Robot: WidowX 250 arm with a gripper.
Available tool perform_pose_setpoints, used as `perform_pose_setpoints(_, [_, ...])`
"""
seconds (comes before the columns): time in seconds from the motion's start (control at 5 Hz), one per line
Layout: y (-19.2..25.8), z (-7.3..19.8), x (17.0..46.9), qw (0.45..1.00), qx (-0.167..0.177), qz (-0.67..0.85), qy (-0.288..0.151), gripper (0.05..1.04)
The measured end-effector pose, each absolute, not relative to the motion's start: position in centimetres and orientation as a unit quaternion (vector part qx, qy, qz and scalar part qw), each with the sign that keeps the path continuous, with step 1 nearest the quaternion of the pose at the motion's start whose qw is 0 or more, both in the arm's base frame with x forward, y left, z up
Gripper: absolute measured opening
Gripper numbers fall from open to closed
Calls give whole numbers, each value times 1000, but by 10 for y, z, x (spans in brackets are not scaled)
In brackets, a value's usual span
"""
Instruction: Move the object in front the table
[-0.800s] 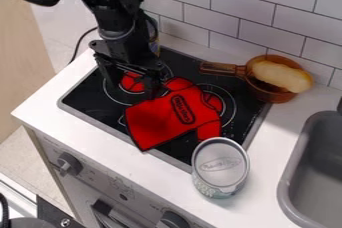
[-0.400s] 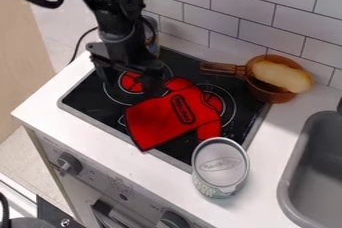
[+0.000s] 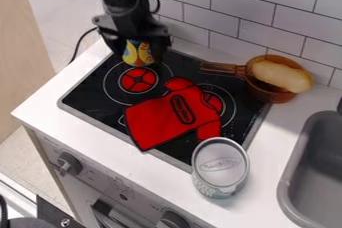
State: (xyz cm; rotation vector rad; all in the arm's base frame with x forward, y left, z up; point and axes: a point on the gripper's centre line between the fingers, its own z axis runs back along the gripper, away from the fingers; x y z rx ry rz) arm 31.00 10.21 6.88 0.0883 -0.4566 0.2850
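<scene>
Jaws of the black gripper [image 3: 140,56] are hanging around the yellow patterned can [image 3: 138,53], one on either side; whether they are closing on it or leaving slack, and how wide they are standing, I cannot tell. The can, which I am taking as the object to move, is showing its lower part between them, over the rear of the black glass stovetop [image 3: 100,101]. Just in front of the jaws, a round red burner [image 3: 138,80] is lying, and beyond it the red shirt-shaped cloth [image 3: 157,118] is spreading forward. Farther from them, the silver-topped cylindrical tin [image 3: 220,164] is standing at the stovetop's front corner, while off to the side the amber pan [image 3: 270,92] is holding a pale, bread-like piece [image 3: 282,76]. Leaving the can at the back seems to be the step in hand; next, the arm is needing to lift clear of it.
</scene>
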Motion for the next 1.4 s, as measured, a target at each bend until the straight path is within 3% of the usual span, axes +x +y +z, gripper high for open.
perform_pose_setpoints(0.2, [122,91,327,950,42,159,-265,998])
perform_pose_setpoints(0.4, [134,94,344,944,40,181,-274,998])
perform_pose_setpoints(0.6, [142,95,352,939,58,183,-286,998])
perform_pose_setpoints(1.2, [148,88,381,934,49,197,-293,998])
perform_pose_setpoints(1.4, [152,86,389,933,62,195,-297,998])
